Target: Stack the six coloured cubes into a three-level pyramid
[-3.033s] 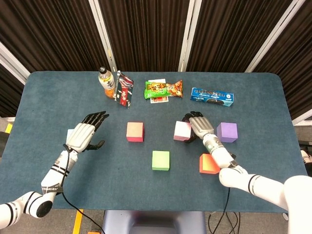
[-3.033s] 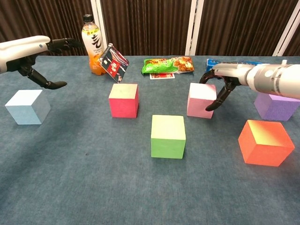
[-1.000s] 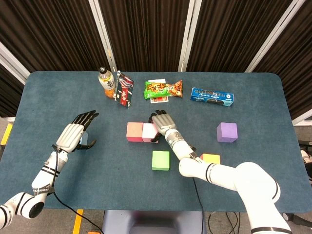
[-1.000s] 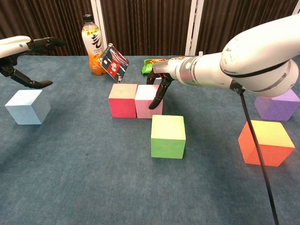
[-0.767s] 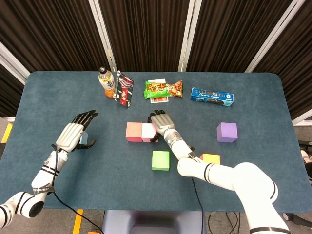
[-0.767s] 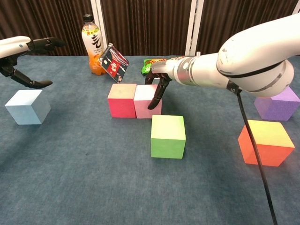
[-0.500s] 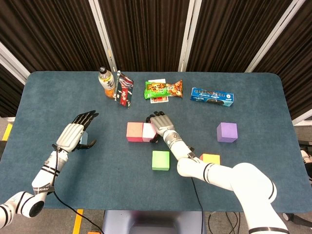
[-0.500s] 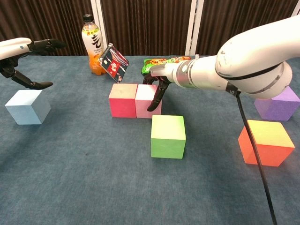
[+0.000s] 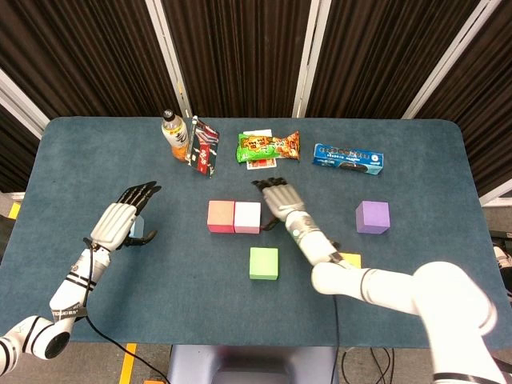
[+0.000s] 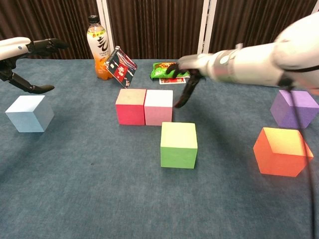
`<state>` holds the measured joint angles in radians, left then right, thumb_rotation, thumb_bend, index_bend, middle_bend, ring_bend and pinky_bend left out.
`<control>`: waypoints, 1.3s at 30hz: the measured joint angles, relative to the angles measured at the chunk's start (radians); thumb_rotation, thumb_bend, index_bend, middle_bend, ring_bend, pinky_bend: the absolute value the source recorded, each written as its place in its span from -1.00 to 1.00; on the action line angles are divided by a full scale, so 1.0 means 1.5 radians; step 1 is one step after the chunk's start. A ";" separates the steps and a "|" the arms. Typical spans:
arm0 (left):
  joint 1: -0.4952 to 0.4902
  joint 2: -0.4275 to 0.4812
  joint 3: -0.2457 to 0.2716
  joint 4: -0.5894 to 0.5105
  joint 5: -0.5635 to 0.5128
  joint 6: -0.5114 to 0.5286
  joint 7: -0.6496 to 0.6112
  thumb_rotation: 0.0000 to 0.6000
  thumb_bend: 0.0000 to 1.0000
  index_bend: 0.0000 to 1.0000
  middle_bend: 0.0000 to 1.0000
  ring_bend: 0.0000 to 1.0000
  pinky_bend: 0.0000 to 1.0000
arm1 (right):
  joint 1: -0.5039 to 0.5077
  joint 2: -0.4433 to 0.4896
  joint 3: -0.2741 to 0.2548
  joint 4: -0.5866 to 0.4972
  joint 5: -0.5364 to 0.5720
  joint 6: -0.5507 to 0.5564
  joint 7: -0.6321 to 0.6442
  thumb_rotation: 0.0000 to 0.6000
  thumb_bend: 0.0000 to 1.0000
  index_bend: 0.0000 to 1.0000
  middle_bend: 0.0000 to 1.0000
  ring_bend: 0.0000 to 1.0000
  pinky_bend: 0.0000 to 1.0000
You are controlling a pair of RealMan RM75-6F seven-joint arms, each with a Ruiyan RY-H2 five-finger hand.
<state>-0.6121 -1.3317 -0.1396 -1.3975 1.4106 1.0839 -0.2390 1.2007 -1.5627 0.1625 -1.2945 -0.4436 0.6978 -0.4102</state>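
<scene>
red cube (image 9: pixel 221 216) touching pink cube (image 9: pixel 247 217), side by side | green cube (image 9: pixel 263 262) nearer front | orange cube (image 10: pixel 282 151), purple cube (image 9: pixel 372 217) right | light-blue cube (image 10: pixel 29 113) far left

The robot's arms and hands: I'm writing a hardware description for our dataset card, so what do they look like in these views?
Both arms are glossy white shells with black bands at the joints. The left hand and the right hand have light grey metallic backs and black fingers. A thin black cable runs along the left forearm and hangs below it; another black cable trails under the right arm. No legible markings show.
</scene>
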 measured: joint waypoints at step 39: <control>0.013 0.027 -0.010 -0.116 -0.037 0.007 0.088 1.00 -0.32 -1.00 -1.00 -1.00 -0.85 | -0.288 0.143 -0.078 0.081 -0.243 -0.029 0.178 1.00 -0.48 0.01 -0.62 -0.87 -0.74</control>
<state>-0.5922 -1.2913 -0.1540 -1.5711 1.3553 1.0949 -0.1071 0.7689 -1.3479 0.0453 -1.1723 -0.8088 0.6546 -0.1438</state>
